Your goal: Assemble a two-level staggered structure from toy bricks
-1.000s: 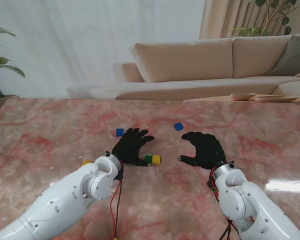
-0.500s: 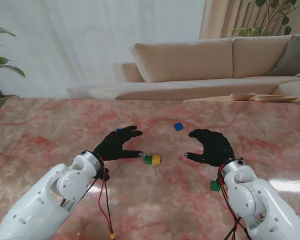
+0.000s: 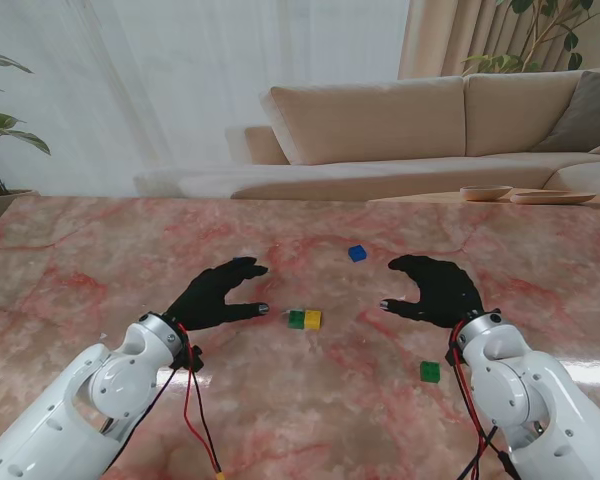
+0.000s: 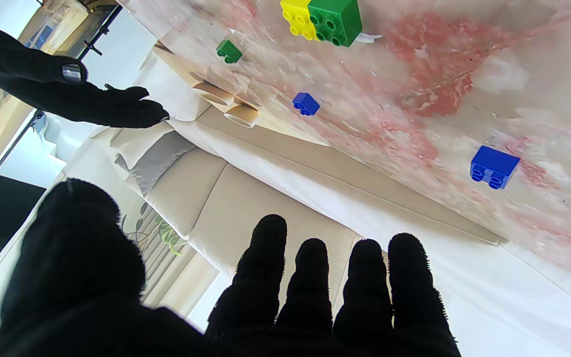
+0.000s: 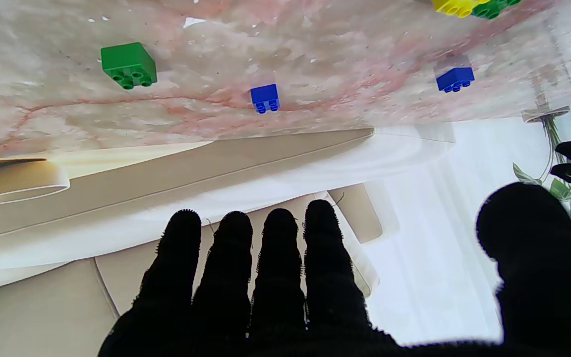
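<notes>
Both black-gloved hands, left hand and right hand, hover spread and empty beside the joined green-and-yellow plastic toy bricks

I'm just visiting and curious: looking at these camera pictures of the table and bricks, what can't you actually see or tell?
- Second blue brick: hidden in the stand view behind the left robot hand; only the wrist views show it.
- Green and yellow brick pair: cut off by the right wrist view's edge.
- Whether those two are clipped together or merely touching: too small in the stand view.
- Both palms: facing away in the stand view.
</notes>
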You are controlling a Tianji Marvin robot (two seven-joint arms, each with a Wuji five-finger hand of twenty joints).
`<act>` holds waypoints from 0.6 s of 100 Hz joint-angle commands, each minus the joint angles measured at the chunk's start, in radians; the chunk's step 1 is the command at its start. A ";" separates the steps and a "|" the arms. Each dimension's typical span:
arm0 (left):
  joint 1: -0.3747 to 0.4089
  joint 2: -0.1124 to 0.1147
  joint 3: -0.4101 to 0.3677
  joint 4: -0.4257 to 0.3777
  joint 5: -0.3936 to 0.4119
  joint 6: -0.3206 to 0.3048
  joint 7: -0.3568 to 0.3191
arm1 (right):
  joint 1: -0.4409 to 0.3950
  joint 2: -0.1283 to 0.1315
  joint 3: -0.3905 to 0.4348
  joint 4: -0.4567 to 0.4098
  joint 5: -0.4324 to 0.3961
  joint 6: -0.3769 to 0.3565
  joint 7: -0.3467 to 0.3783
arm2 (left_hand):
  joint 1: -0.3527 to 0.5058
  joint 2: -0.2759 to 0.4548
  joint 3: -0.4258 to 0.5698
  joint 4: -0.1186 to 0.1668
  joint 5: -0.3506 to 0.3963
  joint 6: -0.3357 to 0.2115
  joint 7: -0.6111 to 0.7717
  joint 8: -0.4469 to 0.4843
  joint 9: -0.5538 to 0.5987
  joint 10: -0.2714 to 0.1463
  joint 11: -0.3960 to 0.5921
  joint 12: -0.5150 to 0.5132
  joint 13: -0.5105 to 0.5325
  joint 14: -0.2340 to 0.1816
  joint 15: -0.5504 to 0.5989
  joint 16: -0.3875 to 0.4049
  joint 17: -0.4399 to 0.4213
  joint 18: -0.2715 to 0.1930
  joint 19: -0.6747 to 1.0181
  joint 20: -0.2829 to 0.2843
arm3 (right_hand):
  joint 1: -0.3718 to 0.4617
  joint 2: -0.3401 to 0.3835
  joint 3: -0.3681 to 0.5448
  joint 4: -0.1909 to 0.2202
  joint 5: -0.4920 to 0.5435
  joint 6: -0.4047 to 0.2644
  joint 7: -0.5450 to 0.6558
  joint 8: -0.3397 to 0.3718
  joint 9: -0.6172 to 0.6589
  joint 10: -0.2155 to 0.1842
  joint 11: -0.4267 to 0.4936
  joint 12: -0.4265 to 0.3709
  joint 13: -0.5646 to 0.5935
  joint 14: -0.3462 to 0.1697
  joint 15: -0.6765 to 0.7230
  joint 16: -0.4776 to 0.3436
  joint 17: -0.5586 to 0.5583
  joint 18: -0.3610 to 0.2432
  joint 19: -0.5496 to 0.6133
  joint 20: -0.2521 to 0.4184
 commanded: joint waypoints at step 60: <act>0.031 0.012 -0.028 -0.026 -0.008 -0.010 -0.032 | -0.083 0.022 0.135 0.055 -0.166 0.065 0.088 | -0.020 0.060 -0.027 0.030 0.025 0.013 -0.030 -0.015 0.014 0.005 -0.015 -0.018 0.004 -0.040 -0.006 -0.022 -0.019 -0.045 0.012 -0.023 | 0.074 -0.157 -0.024 0.020 -0.043 0.014 -0.026 0.000 -0.019 -0.002 0.067 0.115 0.084 0.010 0.089 0.116 -0.014 0.042 0.120 0.056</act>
